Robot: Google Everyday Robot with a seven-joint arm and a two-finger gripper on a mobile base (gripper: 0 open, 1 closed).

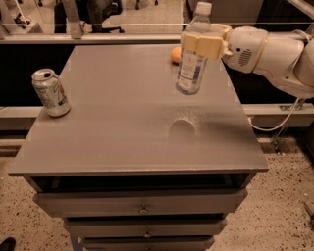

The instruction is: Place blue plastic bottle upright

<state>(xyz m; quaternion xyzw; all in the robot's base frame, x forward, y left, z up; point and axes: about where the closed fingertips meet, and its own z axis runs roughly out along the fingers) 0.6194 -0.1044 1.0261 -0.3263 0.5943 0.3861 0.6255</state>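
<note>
In the camera view, you have the end effector (202, 45) up at the far right of the table (122, 147), clenched around the bottle (189, 73). Its cream pads (208, 46) wrap the upper body just under the shoulder. The bottle stands nearly upright in that grip, leaning only slightly, with its white cap (203, 8) on top and the label facing you. Its base looks to be off the surface rather than resting on it: a dark shadow (181, 131) sits on the tabletop nearer you, apart from the bottle's bottom.

The white arm (274, 51) comes in from the right edge, level with the bottle's upper half. Just behind the bottle, partly hidden by it, you can see a small orange ball (174, 55) lying on the table near the far edge. Well apart, on the left side, a dented silver can (50, 92) stands tilted a little, its open top showing. Below the tabletop, drawer fronts (142, 203) with small knobs run down the front of the table.
</note>
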